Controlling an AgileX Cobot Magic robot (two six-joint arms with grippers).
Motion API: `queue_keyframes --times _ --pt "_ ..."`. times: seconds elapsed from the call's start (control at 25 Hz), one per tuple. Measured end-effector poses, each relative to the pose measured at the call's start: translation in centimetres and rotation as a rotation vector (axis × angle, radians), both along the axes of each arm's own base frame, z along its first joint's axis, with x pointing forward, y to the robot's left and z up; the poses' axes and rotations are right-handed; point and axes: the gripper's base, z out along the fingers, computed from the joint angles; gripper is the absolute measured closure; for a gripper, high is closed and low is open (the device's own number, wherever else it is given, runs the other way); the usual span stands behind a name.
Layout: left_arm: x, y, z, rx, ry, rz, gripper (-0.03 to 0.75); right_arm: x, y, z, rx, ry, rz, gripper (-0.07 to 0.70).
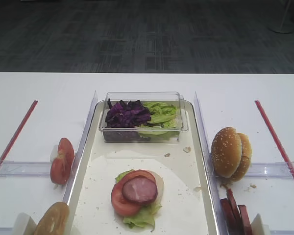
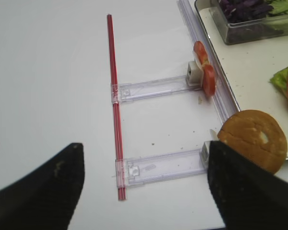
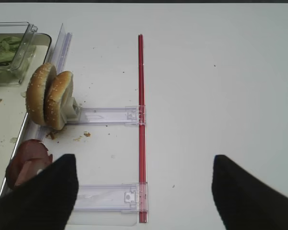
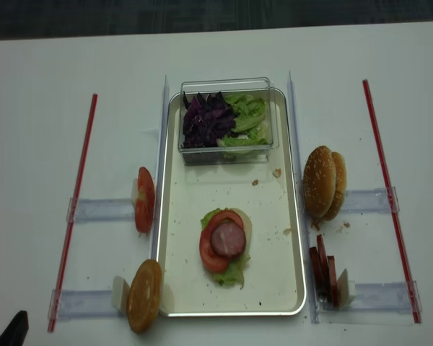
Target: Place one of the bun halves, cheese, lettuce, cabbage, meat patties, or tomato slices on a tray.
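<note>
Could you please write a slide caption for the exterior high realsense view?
A meat patty tops tomato and lettuce on the tray, beside racked bun halves.

Lighting: bright in the exterior high view but dimmer in the realsense view, where the white table (image 1: 34,88) looks grey, with only faint, soft shadows under the tray (image 4: 292,288) rim and the bun halves (image 1: 230,152). Glare: mild sheen on the clear plastic box (image 1: 143,97) walls and the tray floor. Focus: both wrist views render the near dark gripper fingers (image 3: 38,199) soft-edged and blurred; the realsense view is slightly grainy and cooler.
</note>
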Motion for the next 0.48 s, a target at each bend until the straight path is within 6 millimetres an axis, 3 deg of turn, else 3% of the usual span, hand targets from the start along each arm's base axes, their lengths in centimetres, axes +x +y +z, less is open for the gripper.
queue_keyframes --times 0.2,0.48 --pt "0.00 0.00 0.00 0.000 0.000 0.000 0.223 0.00 0.00 0.00 0.000 0.000 0.000 -0.025" --pt "0.00 0.00 0.00 0.000 0.000 0.000 0.223 0.00 0.00 0.00 0.000 0.000 0.000 -0.034"
